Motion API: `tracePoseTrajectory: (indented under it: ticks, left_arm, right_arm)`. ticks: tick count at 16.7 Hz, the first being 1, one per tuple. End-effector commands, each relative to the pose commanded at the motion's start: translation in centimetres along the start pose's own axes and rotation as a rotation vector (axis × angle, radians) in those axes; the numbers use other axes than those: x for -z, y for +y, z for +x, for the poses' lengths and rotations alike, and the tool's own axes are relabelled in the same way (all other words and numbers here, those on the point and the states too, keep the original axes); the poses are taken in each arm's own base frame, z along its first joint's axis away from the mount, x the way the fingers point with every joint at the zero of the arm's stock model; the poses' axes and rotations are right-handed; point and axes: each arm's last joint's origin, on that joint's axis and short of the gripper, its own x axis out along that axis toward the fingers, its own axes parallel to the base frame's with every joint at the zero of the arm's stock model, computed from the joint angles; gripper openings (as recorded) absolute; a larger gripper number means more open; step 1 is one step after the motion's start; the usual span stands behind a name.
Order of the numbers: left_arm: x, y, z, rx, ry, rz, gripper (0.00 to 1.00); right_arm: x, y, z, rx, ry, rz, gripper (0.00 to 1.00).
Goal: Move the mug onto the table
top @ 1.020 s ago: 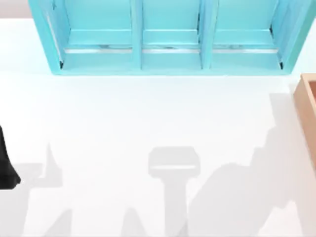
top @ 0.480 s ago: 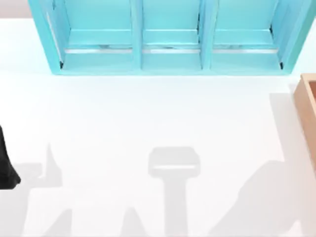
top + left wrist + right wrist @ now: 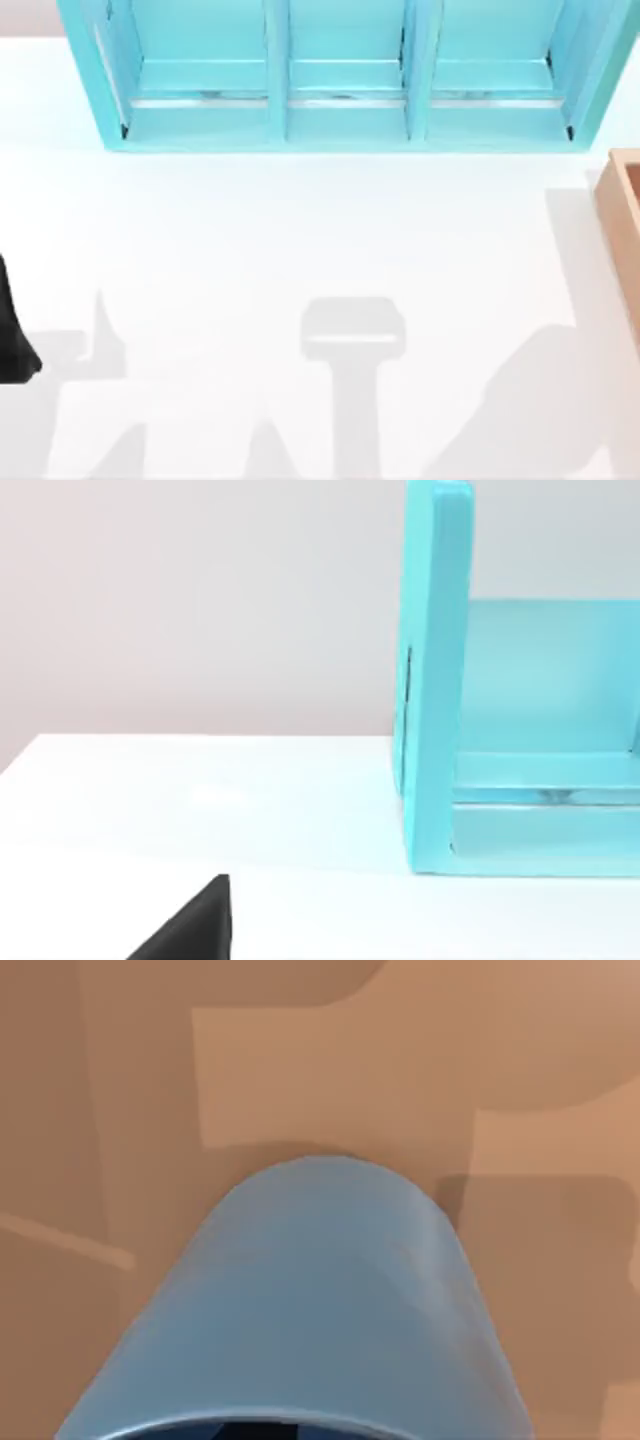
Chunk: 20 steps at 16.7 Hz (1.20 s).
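The blue mug (image 3: 310, 1310) looms very close in the right wrist view, its rim toward the camera and its narrower base pointing away over a brown surface (image 3: 300, 1060). The white table (image 3: 300, 230) spreads across the top view. A black part of my left arm (image 3: 12, 345) rests at the table's left edge, and a black wedge of the left gripper (image 3: 190, 930) pokes into the left wrist view.
A turquoise shelf unit (image 3: 340, 110) with three compartments stands along the back of the table; its side wall (image 3: 435, 680) rises ahead of the left wrist. A brown wooden box (image 3: 622, 215) sits at the right edge. Arm shadows lie across the front.
The large shadow at the front right of the table has shrunk and shifted toward the right front corner. The left arm has stayed where it was.
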Motion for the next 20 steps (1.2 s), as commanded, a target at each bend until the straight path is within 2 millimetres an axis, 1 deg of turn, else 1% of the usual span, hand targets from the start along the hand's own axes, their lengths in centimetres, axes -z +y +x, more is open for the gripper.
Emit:
tracePoseTrajectory:
  ticks: [8, 9, 18, 20]
  left_arm:
    - [0.0, 0.0, 0.0, 0.0, 0.0, 0.0, 1.0]
    - [0.0, 0.0, 0.0, 0.0, 0.0, 0.0, 1.0]
    - [0.0, 0.0, 0.0, 0.0, 0.0, 0.0, 1.0]
    - [0.0, 0.0, 0.0, 0.0, 0.0, 0.0, 1.0]
  right_arm:
    - [0.0, 0.0, 0.0, 0.0, 0.0, 0.0, 0.02]
    - [0.0, 0.0, 0.0, 0.0, 0.0, 0.0, 0.0]
    - [0.0, 0.1, -0.1, 0.001, -0.002, 0.001, 0.0]
    - [-0.4, 1.0, -1.1, 0.001, -0.002, 0.005, 0.0]
